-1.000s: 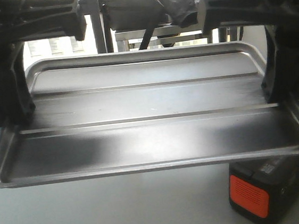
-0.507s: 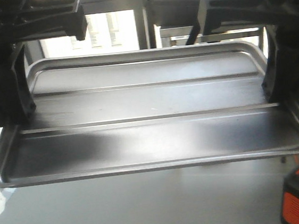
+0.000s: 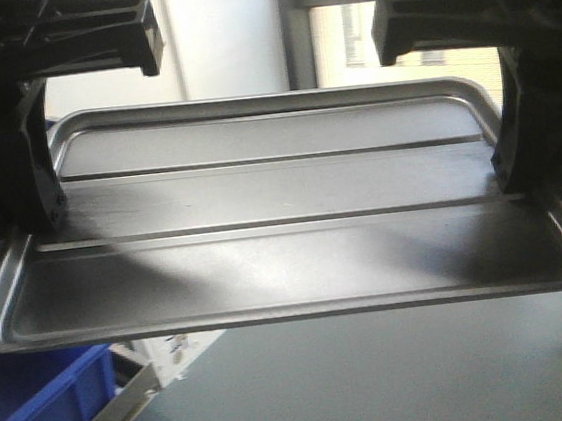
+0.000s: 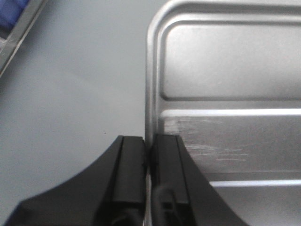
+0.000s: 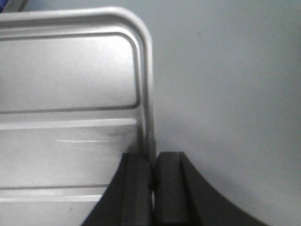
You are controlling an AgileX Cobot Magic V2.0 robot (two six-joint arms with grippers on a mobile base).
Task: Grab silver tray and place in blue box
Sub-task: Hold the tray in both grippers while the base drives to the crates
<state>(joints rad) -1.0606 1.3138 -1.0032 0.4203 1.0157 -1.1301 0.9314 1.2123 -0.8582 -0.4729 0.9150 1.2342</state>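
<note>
Front-facing view: left gripper (image 4: 149, 157) and right gripper (image 5: 154, 167) clamp the tray (image 3: 286, 260) by its rims; box (image 3: 36, 412) below left jaws. Either rim could slip, tilting it.

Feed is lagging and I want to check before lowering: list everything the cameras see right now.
tray: one, silver, held level above the floor between both grippers
box: one, blue, lower left of the front view, only partly in frame
floor: grey, below the tray
left gripper: one, black, shut on the tray's left rim
right gripper: one, black, shut on the tray's right rim
</note>
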